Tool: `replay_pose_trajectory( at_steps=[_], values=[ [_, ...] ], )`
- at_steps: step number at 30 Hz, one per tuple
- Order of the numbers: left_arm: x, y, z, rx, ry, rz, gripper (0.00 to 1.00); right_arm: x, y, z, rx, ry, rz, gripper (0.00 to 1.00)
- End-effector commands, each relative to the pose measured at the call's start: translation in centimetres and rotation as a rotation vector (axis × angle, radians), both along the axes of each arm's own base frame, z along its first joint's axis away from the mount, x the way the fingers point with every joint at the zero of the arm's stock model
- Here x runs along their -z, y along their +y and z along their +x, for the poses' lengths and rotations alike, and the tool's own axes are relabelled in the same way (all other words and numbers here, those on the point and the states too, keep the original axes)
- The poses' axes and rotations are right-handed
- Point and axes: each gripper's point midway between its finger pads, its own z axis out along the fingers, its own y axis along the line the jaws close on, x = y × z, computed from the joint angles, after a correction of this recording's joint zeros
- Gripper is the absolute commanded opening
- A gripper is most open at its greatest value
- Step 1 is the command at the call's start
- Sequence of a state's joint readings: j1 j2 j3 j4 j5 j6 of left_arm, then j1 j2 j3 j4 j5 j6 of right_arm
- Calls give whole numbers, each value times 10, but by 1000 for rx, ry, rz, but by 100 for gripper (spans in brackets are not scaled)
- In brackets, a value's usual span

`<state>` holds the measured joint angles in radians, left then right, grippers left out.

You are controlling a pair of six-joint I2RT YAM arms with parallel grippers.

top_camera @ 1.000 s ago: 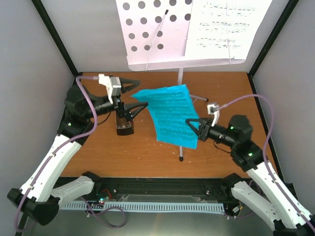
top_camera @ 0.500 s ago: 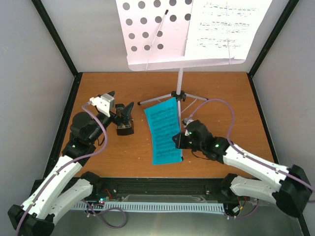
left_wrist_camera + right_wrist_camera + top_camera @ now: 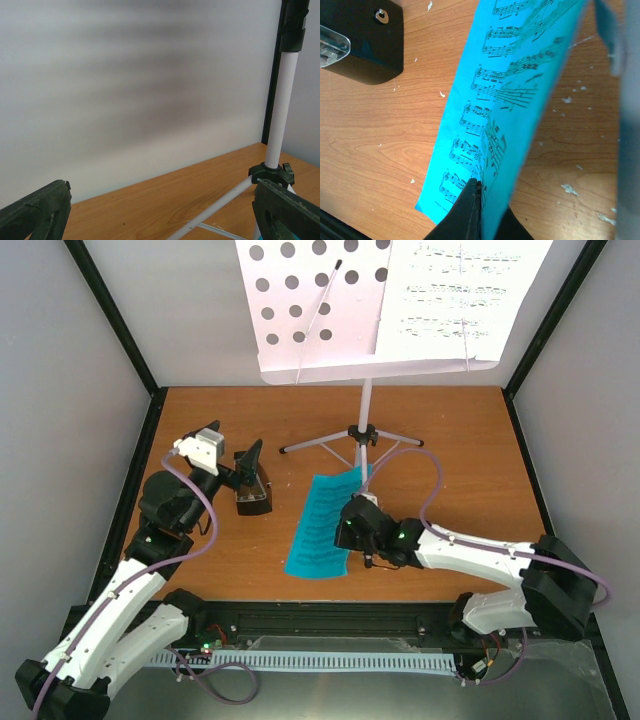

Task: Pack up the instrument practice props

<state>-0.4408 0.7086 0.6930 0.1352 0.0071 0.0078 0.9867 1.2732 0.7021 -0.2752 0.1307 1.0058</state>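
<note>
Near the centre of the worktop (image 3: 470, 450), just fwd of the music stand (image 3: 365, 410) feet, sits the teal folder (image 3: 320, 530), running from the stand base toward the near edge. On its right edge is the right gripper (image 3: 348, 528), jaws closed on the thin teal stock. Over the far-left area hangs the left gripper (image 3: 237, 434), jaws spread wide w/ nothing btwn them. The metronome (image 3: 252, 500) stands just beside it, apart from the folder.

Handling, as I judge it:
- Folder looks v. light and limp. It bows at the held edge rather than lying flat, so an edge pinch works but it will flop and may slip if swung fast. A grip nearer mid-edge should sag less.
- Metronome is a small rigid block, prob. dense for its size. Best taken across its flat sides, low down.
- Stand is tall and top-heavy, w/ the perforated desk (image 3: 310, 310) and white sheet music (image 3: 455, 300) up top. The pole just above the leg hub (image 3: 270, 172) seems the safest hold. The paper is loose and light.

Views differ:
- Top cam gives the whole layout, both arms, the desk and the sheet music. The pinch itself is hidden under the wrist.
- Right wrist shows the tips shut on teal, printed staves on it, the metronome's corner and pale scuffs in the wood, but little of the stand.
- Left wrist shows wall, worktop, pole, hub, legs, a sliver of teal and both open fingers (image 3: 35, 212). The metronome is out of its frame.
</note>
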Motion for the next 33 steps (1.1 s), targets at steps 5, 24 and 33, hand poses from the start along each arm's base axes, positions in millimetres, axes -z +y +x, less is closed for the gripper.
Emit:
replay_pose_trajectory(
  at_steps=[5,24,33],
  values=[
    [-9,3,-2,-13,-39,-2,99,-4,43,6,-84,-5,74,3],
    [-4,1,1,-15,-26,6,100,-82,-15,16,-99,-270,-133,83],
    [-10,-20,-2,114,19,-31,99,-127,-82,45,11,-389,-98,91]
  ],
)
